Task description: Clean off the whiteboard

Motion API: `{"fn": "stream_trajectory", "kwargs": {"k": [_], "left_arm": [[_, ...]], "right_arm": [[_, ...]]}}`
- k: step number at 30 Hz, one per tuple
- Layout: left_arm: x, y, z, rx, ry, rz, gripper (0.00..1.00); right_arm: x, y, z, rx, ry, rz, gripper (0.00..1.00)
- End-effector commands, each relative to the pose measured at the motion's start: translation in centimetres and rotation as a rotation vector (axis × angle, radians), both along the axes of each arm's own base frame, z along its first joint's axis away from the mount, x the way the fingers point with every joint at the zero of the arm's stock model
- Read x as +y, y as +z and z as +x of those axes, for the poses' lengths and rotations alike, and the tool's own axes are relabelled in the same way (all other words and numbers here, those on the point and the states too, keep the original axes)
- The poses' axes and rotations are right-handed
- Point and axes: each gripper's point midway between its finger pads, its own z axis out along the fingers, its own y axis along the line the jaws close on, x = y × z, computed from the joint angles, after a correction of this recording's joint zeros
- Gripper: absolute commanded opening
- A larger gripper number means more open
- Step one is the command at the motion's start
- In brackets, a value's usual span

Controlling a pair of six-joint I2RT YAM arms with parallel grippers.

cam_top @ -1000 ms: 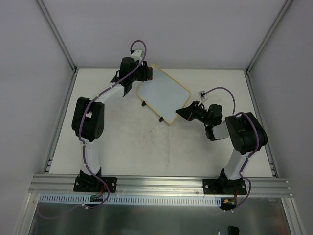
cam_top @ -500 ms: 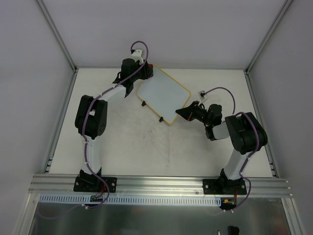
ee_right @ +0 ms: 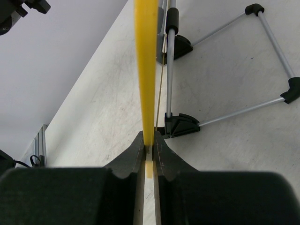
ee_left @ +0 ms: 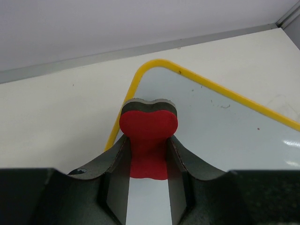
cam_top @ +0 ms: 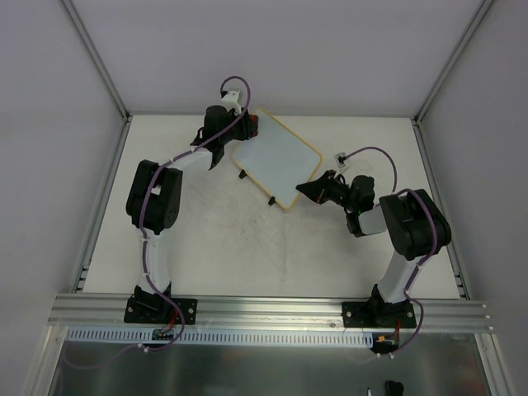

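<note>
The whiteboard [cam_top: 277, 159], white with a thin yellow frame, stands tilted at the back middle of the table on black feet. Its face has a few small dark marks. My left gripper [cam_top: 247, 125] is at the board's far left corner, shut on a red-black eraser [ee_left: 148, 136] that rests on the board's face [ee_left: 225, 131] near the rounded yellow corner. My right gripper [cam_top: 304, 189] is shut on the board's yellow edge [ee_right: 146, 70] at its near right corner. The wire stand with black feet [ee_right: 180, 125] shows behind the frame in the right wrist view.
The back wall [cam_top: 272, 58] stands just behind the board. Metal rails [cam_top: 431, 157] run along both sides of the table. My right wrist's white camera mount is right of the board.
My left gripper has shifted a little toward the front along the board's far left corner with the eraser. The board and my right arm have not moved.
</note>
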Motion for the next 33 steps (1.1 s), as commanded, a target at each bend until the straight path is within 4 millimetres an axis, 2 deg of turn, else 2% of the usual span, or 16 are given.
{"fn": "stream_trajectory", "kwargs": {"k": [1, 5, 7, 10, 16, 17, 18, 20, 24, 27, 33], "left_arm": [[-1.1, 1.3, -1.8, -0.015, -0.055, -0.019, 0.0], [-0.3, 0.3, -3.1, 0.02, -0.028, -0.014, 0.0], [-0.3, 0.9, -3.8, 0.015, -0.037, -0.018, 0.0], [0.1, 0.8, -4.4, 0.014, -0.034, -0.017, 0.0], [-0.7, 2.0, -2.5, -0.017, -0.036, -0.034, 0.0], [-0.8, 2.8, -1.9, -0.038, -0.033, -0.036, 0.0], [-0.9, 2.2, -1.5, -0.025, -0.028, -0.031, 0.0], [-1.0, 3.2, -0.5, -0.051, -0.021, -0.03, 0.0], [-1.4, 3.2, 0.9, -0.06, -0.011, -0.03, 0.0], [-1.5, 3.9, 1.6, -0.072, -0.009, -0.033, 0.0], [-1.6, 2.8, 0.9, -0.04, -0.025, -0.018, 0.0]], "right_arm": [[1.3, 5.3, -0.3, -0.246, 0.071, 0.073, 0.0], [1.4, 5.4, -0.3, -0.246, 0.073, 0.074, 0.0], [1.3, 5.3, -0.3, -0.245, 0.071, 0.073, 0.0], [1.4, 5.4, -0.4, -0.246, 0.074, 0.074, 0.0], [1.6, 5.3, -0.4, -0.243, 0.08, 0.076, 0.0], [1.6, 5.3, -0.4, -0.243, 0.08, 0.075, 0.0], [1.6, 5.3, -0.5, -0.243, 0.08, 0.075, 0.0], [1.6, 5.3, -0.5, -0.245, 0.079, 0.074, 0.0], [1.6, 5.3, -0.5, -0.246, 0.079, 0.074, 0.0], [1.5, 5.4, -0.4, -0.247, 0.077, 0.074, 0.0], [1.5, 5.4, -0.4, -0.248, 0.076, 0.075, 0.0]]}}
